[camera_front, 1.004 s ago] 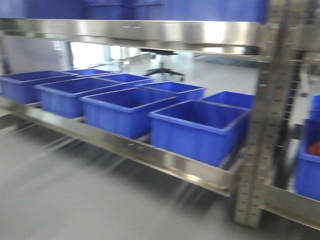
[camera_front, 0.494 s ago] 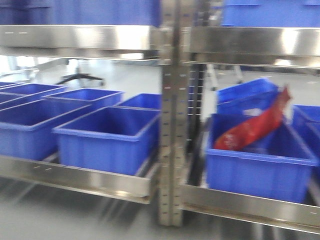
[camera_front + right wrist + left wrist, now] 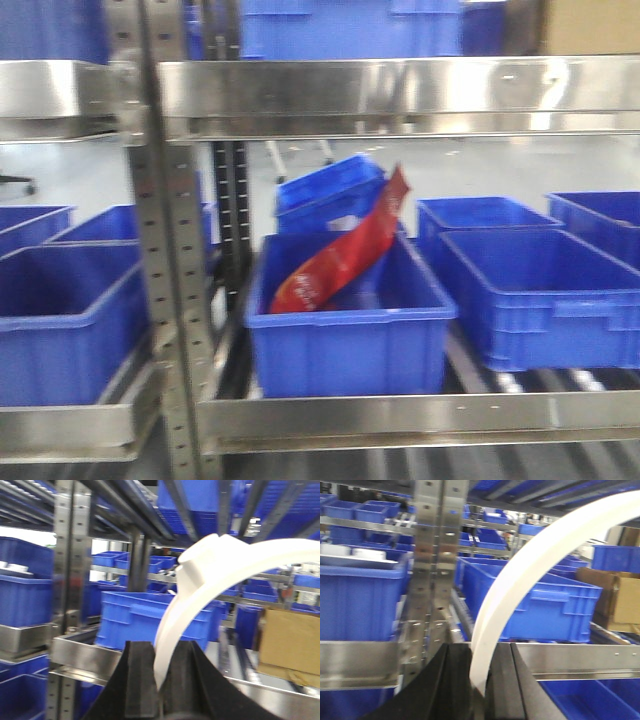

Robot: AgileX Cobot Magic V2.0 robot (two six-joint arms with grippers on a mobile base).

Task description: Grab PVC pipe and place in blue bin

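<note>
Front view: swung rightward along the shelving.
Upright post (image 3: 165, 260): moved from frame right to left.
Bin with red packet (image 3: 345, 350): from right edge to centre.
Right-hand bins (image 3: 545, 300): newly in view.

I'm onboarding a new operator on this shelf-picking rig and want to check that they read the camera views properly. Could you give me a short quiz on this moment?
1. True or false: the left gripper is empty.
2. In the front view, what lies in the middle blue bin? A) a red packet B) a roll of tape C) nothing
3. What does the right gripper hold?

Key:
1. False. It is shut on a white curved band.
2. A. The packet leans across the bin and sticks out above its rim.
3. A white half-ring with a tab at its upper end.
</note>
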